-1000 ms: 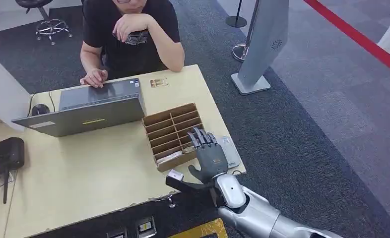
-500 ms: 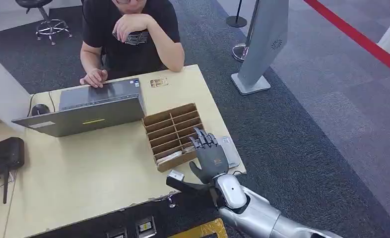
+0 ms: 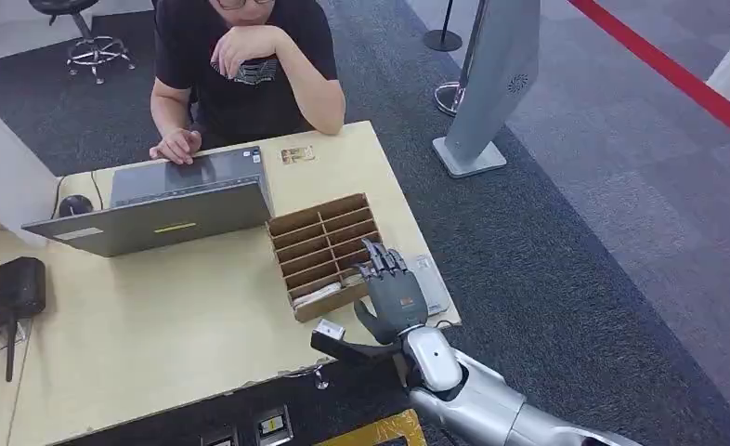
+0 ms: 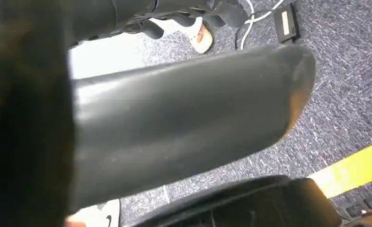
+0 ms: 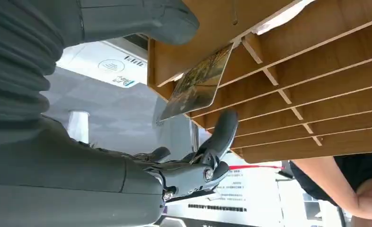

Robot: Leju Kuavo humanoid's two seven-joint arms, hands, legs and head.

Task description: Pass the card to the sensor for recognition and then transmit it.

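A wooden slotted organizer stands on the right part of the table. My right hand hovers over its near right corner, fingers spread and holding nothing. In the right wrist view a picture-printed card leans out of an organizer slot. One dark finger reaches just beside the card, and the thumb lies on the other side of the wooden wall. The grey-white sensor pad lies right of the organizer, partly under the hand; its wave mark shows. Dark fingers of my left hand hang above the carpet.
A person sits at the far side, one hand on an open laptop. A black device sits at the left edge, a mouse by the laptop, a small card far back. A grey stand is on the carpet.
My right hand has barely shifted over the organizer's corner. The person and the things on the table have stayed put.
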